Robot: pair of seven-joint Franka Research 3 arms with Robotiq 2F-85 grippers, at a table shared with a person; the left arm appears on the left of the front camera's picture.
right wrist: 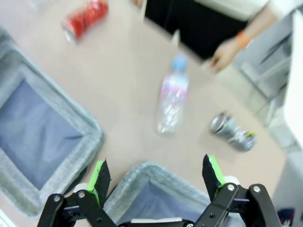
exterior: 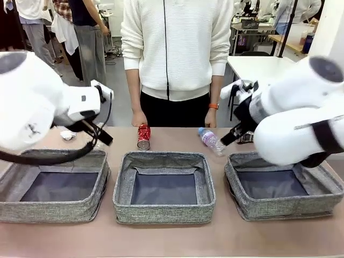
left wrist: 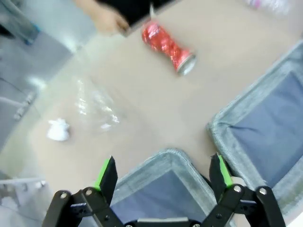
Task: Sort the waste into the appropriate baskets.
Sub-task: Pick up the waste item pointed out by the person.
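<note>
Three grey woven baskets stand in a row: left, middle, right. A red can lies on the table behind the middle basket. A clear blue-capped bottle lies to its right. The black-and-silver can lies beyond the right basket. A white paper ball and a clear plastic container lie behind the left basket. My left gripper hangs open above the left basket's far corner. My right gripper hangs open above the right basket's far rim.
A person in a white sweater stands at the far side, one hand by the red can and the other hand by the bottle. All three baskets hold nothing. Bare table runs along the front edge.
</note>
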